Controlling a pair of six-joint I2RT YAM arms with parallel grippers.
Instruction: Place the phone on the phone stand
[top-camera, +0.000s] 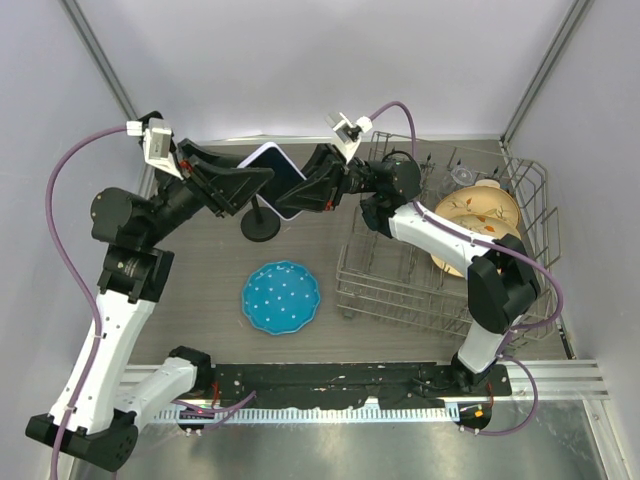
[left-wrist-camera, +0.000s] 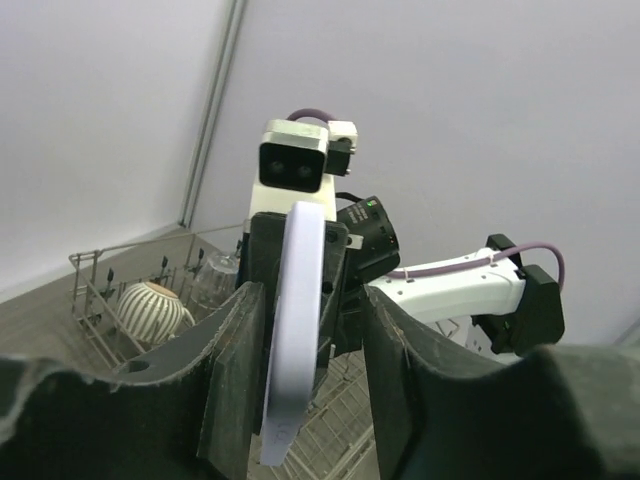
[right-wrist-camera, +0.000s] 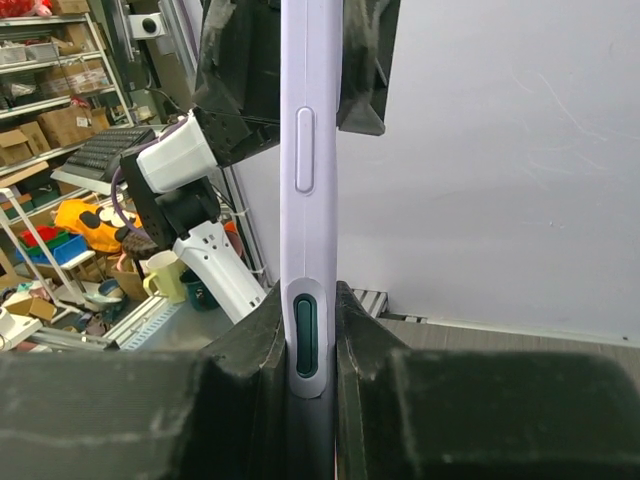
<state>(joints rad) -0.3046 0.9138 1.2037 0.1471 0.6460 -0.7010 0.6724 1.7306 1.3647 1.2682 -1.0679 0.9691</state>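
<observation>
phone (top-camera: 278, 180) held over stand (top-camera: 262, 226) by worktop's (top-camera: 200, 295) back edge; right fingers (right-wrist-camera: 240, 380) clamp it, left fingers (left-wrist-camera: 232, 370) half-open astride; close squarely.

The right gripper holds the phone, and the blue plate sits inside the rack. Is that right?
Not quite. The right gripper does hold the phone, but the blue plate lies on the table beside the rack, not inside it. The top view shows this.
</observation>
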